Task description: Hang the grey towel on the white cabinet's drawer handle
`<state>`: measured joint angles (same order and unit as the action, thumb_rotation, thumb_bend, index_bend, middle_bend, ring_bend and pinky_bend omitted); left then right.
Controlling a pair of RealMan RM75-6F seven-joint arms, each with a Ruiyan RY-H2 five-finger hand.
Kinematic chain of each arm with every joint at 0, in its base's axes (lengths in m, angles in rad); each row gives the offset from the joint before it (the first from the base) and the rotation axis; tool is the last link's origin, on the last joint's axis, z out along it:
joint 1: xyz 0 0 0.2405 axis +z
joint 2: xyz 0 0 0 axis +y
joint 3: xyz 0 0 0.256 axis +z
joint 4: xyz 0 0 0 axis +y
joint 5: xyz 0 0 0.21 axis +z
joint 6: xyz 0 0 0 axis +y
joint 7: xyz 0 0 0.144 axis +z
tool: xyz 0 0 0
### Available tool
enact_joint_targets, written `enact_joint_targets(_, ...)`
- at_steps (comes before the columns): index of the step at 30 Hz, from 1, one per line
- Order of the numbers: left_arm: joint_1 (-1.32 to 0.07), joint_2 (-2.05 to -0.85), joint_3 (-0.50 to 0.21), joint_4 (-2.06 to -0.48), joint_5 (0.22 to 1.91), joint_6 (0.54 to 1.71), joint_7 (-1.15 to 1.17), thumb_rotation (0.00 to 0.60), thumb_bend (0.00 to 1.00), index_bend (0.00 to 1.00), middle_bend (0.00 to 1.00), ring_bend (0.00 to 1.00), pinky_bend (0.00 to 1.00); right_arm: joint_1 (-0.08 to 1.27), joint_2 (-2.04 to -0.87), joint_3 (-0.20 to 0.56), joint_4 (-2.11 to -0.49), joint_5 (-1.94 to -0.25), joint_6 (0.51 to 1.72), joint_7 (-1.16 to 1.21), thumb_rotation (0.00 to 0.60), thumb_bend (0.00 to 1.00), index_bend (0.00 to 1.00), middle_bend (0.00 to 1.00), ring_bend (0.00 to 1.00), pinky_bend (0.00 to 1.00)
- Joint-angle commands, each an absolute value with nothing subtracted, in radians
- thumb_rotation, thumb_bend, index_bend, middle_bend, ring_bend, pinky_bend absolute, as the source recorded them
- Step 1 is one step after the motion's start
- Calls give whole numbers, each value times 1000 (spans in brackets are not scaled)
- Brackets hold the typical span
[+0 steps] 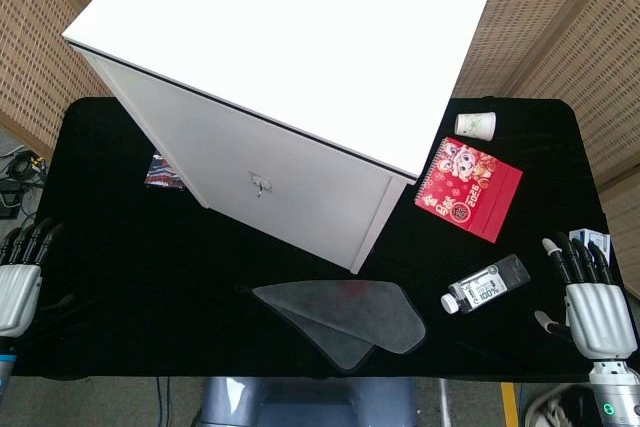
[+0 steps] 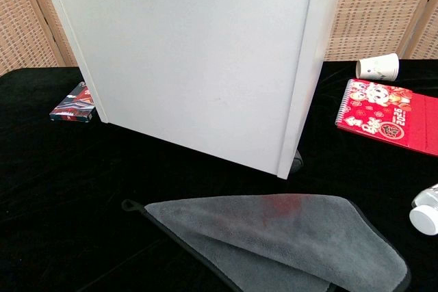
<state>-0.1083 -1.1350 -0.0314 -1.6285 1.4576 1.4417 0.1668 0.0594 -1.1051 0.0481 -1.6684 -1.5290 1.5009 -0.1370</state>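
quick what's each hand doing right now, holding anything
Left hand: open, holding nothing, at the table's left edge.
Right hand: open, holding nothing, fingers apart, beside the bottle.

The towel [image 2: 287, 237] is grey with a dark edge. The cabinet [image 1: 300, 77] is white, on a black worktop [image 1: 150, 277]. The notebook [image 1: 468, 188] is red with cartoon figures; the cup [image 1: 476, 125] white with green print.
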Motion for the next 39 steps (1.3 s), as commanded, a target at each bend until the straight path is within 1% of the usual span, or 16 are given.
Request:
enact_joint_targets(1,-109,-1136,-31,-1628,1457,1440,170,600,49,0,0,0,0,60,-1105,49,-1666,-1526,1497,-135,600,86,0,0,0,0)
enact_joint_targets(33,-116,-1148,-31,-1618,1473,1440,162,600,51,0,0,0,3,60,-1101,49,-1664,-1515,1490,-127,600,86,0,0,0,0)
enact_joint_targets(34,-116,-1151,-32,-1616,1475,1443,162,600,54,0,1,2,39,60,-1101,50,-1664,-1513,1490,-127,600,86,0,0,0,0)
enact_joint_targets(36,-118,-1164,-36,-1609,1488,1456,151,600,60,4,76,84,186,60,-1102,52,-1663,-1509,1489,-127,600,86,0,0,0,0)
enact_joint_targets(37,-120,-1175,-39,-1599,1501,1467,138,600,65,29,190,192,313,60,-1101,53,-1663,-1508,1489,-127,600,86,0,0,0,0)
enact_joint_targets(38,-122,-1188,-40,-1585,1517,1477,125,600,69,74,338,322,424,60,-1101,53,-1662,-1506,1489,-126,600,86,0,0,0,0)
enact_joint_targets(39,-127,-1203,-39,-1569,1536,1483,114,600,71,112,434,401,486,60,-1101,54,-1662,-1505,1489,-126,600,86,0,0,0,0)
